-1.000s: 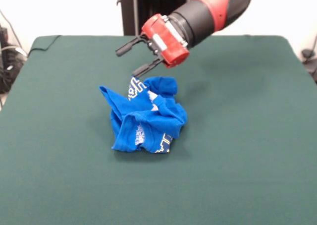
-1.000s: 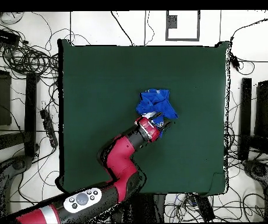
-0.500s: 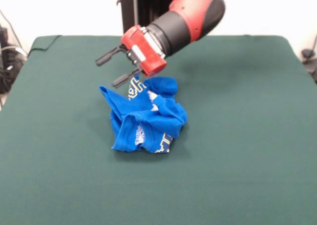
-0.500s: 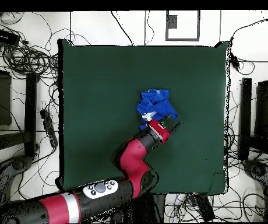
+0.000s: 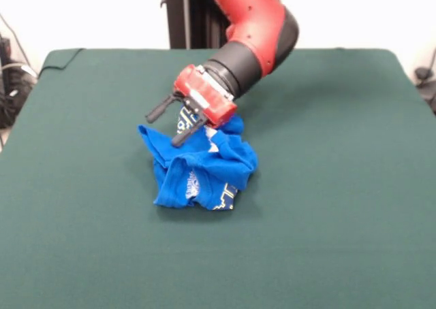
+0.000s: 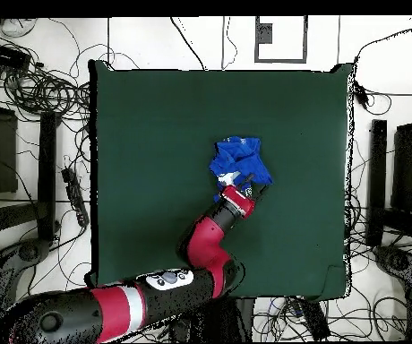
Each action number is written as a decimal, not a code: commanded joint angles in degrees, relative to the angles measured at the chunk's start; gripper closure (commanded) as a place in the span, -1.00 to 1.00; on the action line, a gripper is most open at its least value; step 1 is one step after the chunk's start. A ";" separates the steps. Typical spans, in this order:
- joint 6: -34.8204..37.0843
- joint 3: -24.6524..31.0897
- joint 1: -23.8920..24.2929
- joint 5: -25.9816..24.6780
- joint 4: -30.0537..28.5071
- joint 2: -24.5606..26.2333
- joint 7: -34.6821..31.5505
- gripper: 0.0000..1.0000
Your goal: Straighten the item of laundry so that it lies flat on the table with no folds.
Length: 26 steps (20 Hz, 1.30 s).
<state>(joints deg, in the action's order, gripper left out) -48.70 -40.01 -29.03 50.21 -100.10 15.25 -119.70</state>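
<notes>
The gripper, jaws parted and holding nothing, hangs just above the far edge of the blue T-shirt, tips angled down toward it. The shirt lies crumpled in a compact heap near the centre of the desk; bare green cloth on every side leaves ample room to spread it.
</notes>
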 commanded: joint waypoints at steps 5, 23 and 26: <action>3.86 19.81 10.00 -31.90 8.10 -11.19 -22.07 -1.00; 7.84 7.30 -8.03 6.16 2.87 -6.55 8.00 -1.00; 8.72 3.92 -8.62 5.56 4.98 -3.43 10.39 -1.00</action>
<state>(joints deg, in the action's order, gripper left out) -48.56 -34.95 -33.43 47.55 -99.70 5.81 -126.87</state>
